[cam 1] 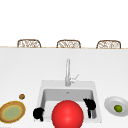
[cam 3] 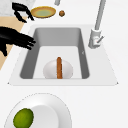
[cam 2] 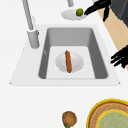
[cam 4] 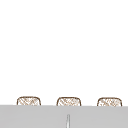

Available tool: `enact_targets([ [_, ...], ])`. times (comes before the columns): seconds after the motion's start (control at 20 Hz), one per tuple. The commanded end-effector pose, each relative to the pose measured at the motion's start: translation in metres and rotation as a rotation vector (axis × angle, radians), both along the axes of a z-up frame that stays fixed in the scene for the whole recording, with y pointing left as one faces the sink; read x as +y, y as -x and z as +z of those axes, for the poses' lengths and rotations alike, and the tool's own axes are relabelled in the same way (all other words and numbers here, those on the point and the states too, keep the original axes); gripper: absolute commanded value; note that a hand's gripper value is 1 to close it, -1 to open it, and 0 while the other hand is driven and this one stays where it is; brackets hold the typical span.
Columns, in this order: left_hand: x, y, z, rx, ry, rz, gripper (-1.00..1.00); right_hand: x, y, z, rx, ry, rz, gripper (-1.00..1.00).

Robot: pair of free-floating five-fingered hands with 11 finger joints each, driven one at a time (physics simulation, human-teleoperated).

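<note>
My left hand [cam 1: 38, 113] hangs at the sink's front left corner, fingers loosely bent and holding nothing; in the right side view the left hand [cam 3: 21, 11] is near the yellow-rimmed plate [cam 3: 43, 12]. My right hand [cam 1: 90, 104] hovers over the front right of the sink [cam 1: 40, 100]; there its fingers [cam 3: 26, 41] stretch straight over the basin's front edge. In the basin a brown sausage [cam 2: 68, 61] lies on a white dish [cam 2: 76, 62]. A large red ball [cam 1: 67, 115] hides the basin's middle in the front view.
A white plate [cam 1: 111, 102] with a green lime [cam 1: 118, 108] sits right of the sink. The yellow-rimmed plate [cam 1: 21, 107] and a small brown ball [cam 1: 22, 96] sit to its left. The faucet [cam 1: 67, 72] stands behind the basin. Chair backs [cam 1: 68, 43] line the far counter edge.
</note>
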State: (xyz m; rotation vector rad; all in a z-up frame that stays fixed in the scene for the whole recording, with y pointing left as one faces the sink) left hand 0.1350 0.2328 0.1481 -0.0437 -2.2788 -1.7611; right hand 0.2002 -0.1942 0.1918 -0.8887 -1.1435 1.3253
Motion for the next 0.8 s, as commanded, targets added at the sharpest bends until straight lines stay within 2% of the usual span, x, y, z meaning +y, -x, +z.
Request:
enact_targets([
  [0.0,0.000,0.000,0.000,0.000,0.000,0.000,0.00,0.000,-0.003,0.002,-0.124,0.000,0.038,-1.00],
  [0.2,0.000,0.000,0.000,0.000,0.000,0.000,0.00,0.006,-0.009,0.002,-0.233,-0.007,0.070,-1.00],
  [0.3,0.000,0.000,0.000,0.000,0.000,0.000,0.00,0.002,-0.018,0.006,-0.238,-0.009,0.074,-1.00],
  [0.4,0.000,0.000,0.000,0.000,0.000,0.000,0.00,0.007,-0.040,0.012,-0.216,-0.012,0.046,-1.00],
  [0.55,0.000,0.000,0.000,0.000,0.000,0.000,0.00,0.013,-0.064,0.018,-0.206,-0.009,0.040,-1.00],
  [0.65,0.000,0.000,0.000,0.000,0.000,0.000,0.00,0.022,-0.069,0.024,-0.200,-0.011,0.065,-1.00],
  [0.75,0.000,0.000,0.000,0.000,0.000,0.000,0.00,0.019,-0.069,0.026,-0.227,-0.012,0.106,-1.00],
])
